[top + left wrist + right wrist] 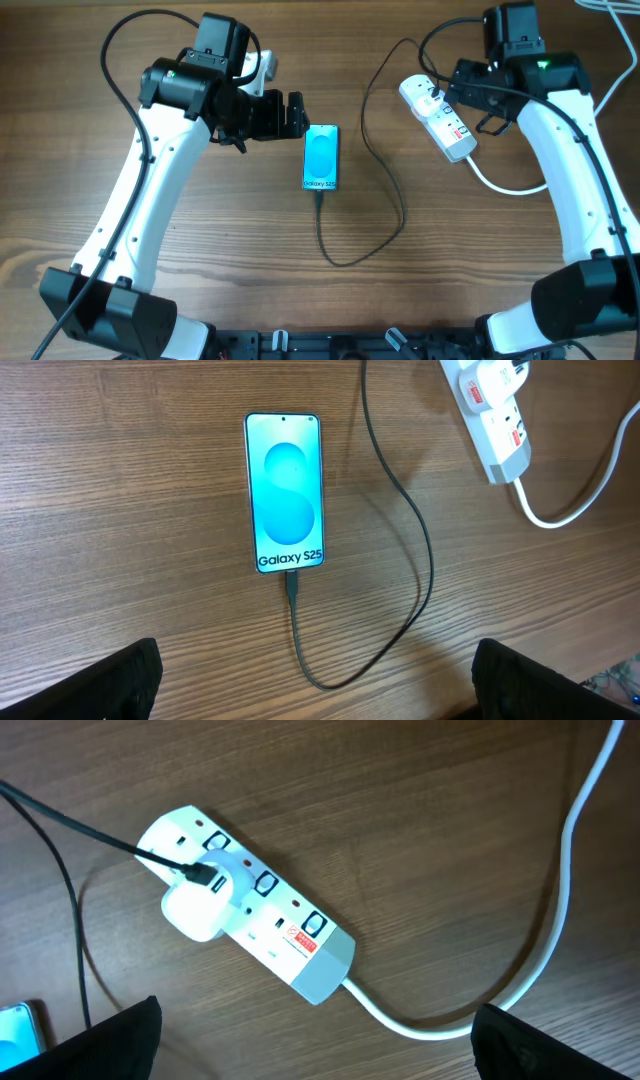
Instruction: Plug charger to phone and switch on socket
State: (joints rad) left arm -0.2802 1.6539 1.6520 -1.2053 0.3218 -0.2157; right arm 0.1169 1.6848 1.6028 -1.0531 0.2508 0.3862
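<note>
The phone (pixel 321 158) lies flat mid-table with its cyan screen up; it also shows in the left wrist view (pixel 285 490) and as a corner in the right wrist view (pixel 18 1025). The charger cable (pixel 345 262) has its tip seated in the phone's lower end (pixel 291 585) and loops round to a white adapter (pixel 200 905) plugged into the socket (pixel 440 120), which also shows in the right wrist view (pixel 300 935). My left gripper (pixel 298 115) (pixel 325 695) is open and empty, just left of the phone's top. My right gripper (pixel 470 100) (pixel 315 1045) is open and empty above the socket.
The socket's thick white cord (pixel 505 185) (pixel 560 920) curves off to the right under my right arm. The charger's slack loop (pixel 415 590) lies on the wood between the phone and the socket. Small white switches (pixel 247 850) line the socket's far side.
</note>
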